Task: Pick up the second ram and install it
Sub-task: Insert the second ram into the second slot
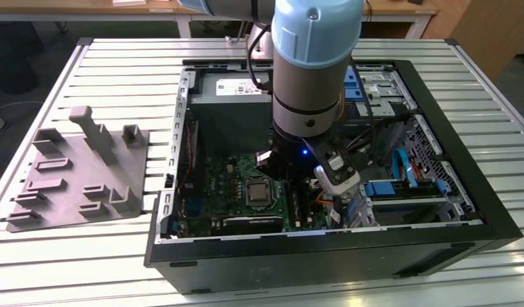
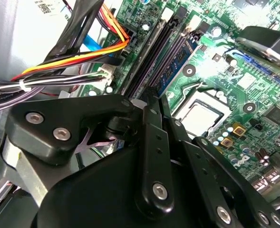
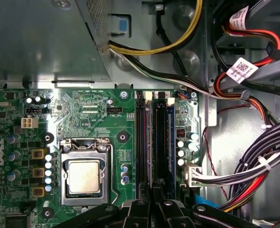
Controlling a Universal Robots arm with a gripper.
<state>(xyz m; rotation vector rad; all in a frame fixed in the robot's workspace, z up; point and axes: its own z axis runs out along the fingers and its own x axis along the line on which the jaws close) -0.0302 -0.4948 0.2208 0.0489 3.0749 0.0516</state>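
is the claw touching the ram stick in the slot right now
Cannot tell. In both wrist views the claw sits over the ram stick in its slot, its own linkage hiding the contact.

Arm [image 1: 309, 70]: thick cylindrical link, silver-grey metal, pale blue cap at its joint. Black wrist block below it, small blue light lit on its face. Grey-white camera module [image 1: 337, 171] clipped just beside the wrist block. Gripper [image 2: 151, 102]: matte black linkage bars, rounded ends, silver hex-socket screws at the pivots in both wrist views.
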